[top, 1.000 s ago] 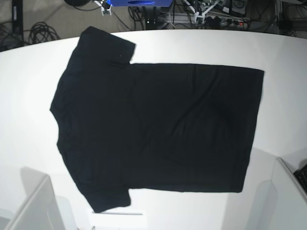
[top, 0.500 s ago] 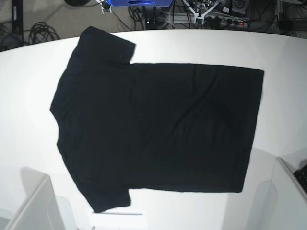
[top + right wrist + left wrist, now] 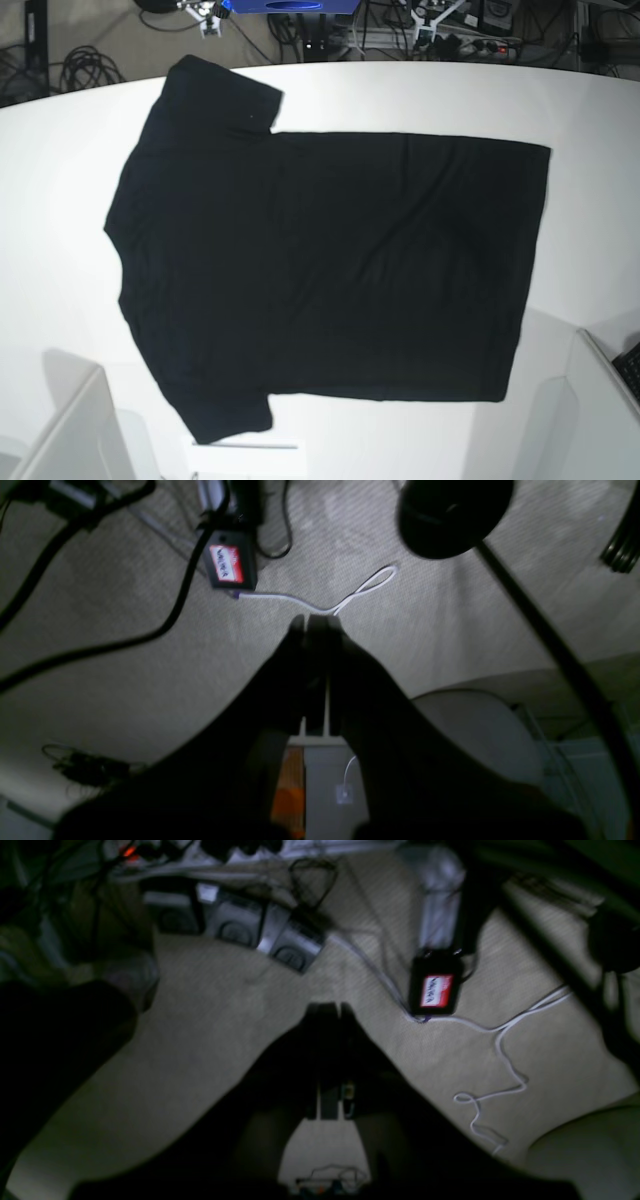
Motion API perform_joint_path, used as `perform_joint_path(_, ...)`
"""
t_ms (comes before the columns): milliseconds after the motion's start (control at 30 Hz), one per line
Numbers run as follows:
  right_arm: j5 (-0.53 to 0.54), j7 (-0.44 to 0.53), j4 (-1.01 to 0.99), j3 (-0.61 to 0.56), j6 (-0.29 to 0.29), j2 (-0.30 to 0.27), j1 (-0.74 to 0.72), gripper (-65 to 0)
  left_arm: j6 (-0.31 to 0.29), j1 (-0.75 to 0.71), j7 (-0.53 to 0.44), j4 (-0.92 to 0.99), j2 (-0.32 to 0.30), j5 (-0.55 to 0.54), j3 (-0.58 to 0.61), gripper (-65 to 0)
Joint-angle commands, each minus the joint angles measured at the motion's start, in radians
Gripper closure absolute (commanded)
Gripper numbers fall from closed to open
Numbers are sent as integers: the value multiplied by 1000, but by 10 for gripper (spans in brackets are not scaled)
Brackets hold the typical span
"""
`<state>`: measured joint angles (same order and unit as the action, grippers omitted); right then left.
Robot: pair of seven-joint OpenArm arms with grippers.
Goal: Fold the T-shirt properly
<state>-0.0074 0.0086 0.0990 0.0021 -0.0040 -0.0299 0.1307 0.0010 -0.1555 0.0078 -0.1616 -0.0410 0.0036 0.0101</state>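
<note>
T-shirt [image 3: 320, 270] flat on table [image 3: 60, 200], plain side up; L & R jaws both together, empty.

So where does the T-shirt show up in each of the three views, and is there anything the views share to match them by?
Base: the T-shirt lies flat, plain black side up, across the middle of the white table.
Left wrist: not in it; only carpet and cables.
Right wrist: not in it; only carpet and cables.
Shared landmark: the black box with a red-and-white label shows in both wrist views, not clearly in base.
</note>
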Motion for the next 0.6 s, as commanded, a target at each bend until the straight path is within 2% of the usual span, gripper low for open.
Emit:
perform_joint_path(0,2,-17,0,3,-3,-6,11,0,4,-9,1,0,-9,-3,1,0)
perform_joint_path(67,2,-14,0,3,-3,-9,14,0,4,-19,-2,0,-10,2,1,0)
perform_joint_path(200,2,55,43,3,-3,-12,65,0,4,-43,-7,-8,-10,2,1,0)
perform_joint_path(333,2,11,94,3,-3,-14,88,0,4,-89,-4,-77,-10,2,1,0)
perform_joint_path(567,2,14,98,3,-3,-15,96,0,4,-106,-7,-97,-10,2,1,0)
